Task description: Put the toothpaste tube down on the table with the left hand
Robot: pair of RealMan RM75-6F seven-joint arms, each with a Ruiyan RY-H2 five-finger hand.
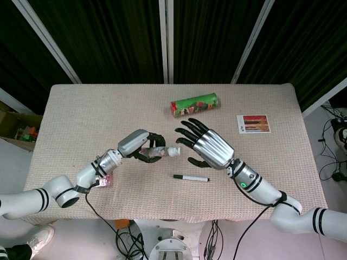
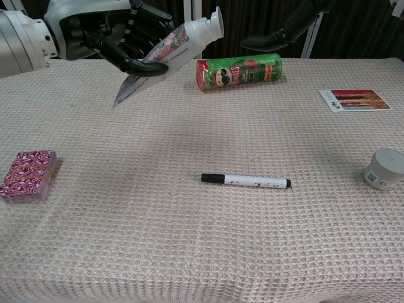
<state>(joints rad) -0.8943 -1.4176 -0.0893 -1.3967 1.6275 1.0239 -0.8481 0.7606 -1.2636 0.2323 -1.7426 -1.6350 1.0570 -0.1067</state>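
Observation:
My left hand point(image 1: 139, 145) point(image 2: 107, 38) grips the toothpaste tube point(image 1: 160, 152) point(image 2: 169, 54), a pink patterned tube with a white cap. It is held above the table point(image 1: 76, 114), cap pointing up and to the right, flat tail hanging down to the left in the chest view. My right hand point(image 1: 209, 146) hovers just right of the cap with its fingers spread and holds nothing. In the chest view only its dark fingertips point(image 2: 278, 35) show at the top.
A green snack can point(image 1: 194, 104) point(image 2: 238, 71) lies on its side at the back. A black-capped marker point(image 1: 191, 177) point(image 2: 246, 181) lies in the middle front. A picture card point(image 1: 253, 123) point(image 2: 353, 99) is at the right, a small white jar point(image 2: 385, 169) at the right edge, a pink patterned pack point(image 2: 28, 173) at the left.

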